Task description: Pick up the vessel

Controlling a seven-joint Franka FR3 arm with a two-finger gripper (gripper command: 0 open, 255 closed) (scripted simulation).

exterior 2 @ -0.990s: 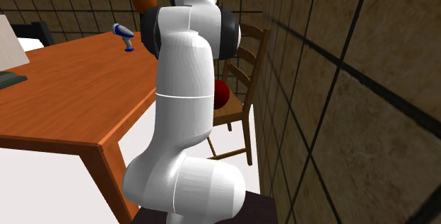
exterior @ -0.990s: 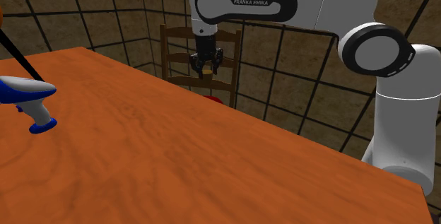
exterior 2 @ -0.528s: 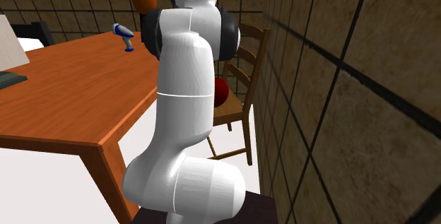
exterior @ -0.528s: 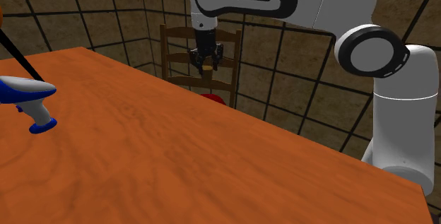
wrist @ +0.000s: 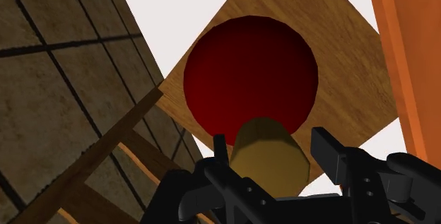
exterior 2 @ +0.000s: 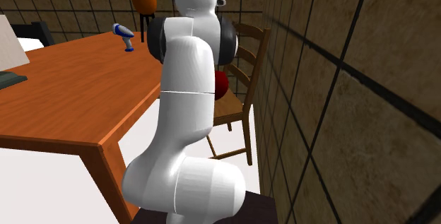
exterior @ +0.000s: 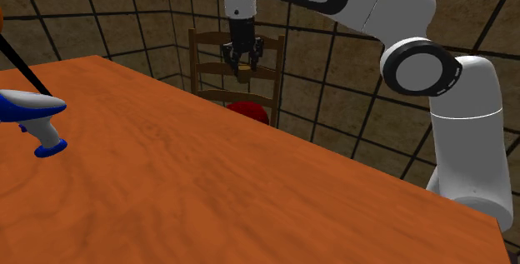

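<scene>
The claw (wrist: 271, 146) pinches the tan neck of the round red vessel (wrist: 247, 74). The vessel hangs beneath it over the wooden chair (exterior: 212, 64) seat, just beyond the orange table's (exterior: 167, 179) far edge.

Neck of red vessel (wrist: 247, 71) in pincer (wrist: 271, 146)

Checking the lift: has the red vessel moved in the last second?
Yes: in the shoulder view the red vessel now shows higher above the table's far edge, risen with the hand.
</scene>
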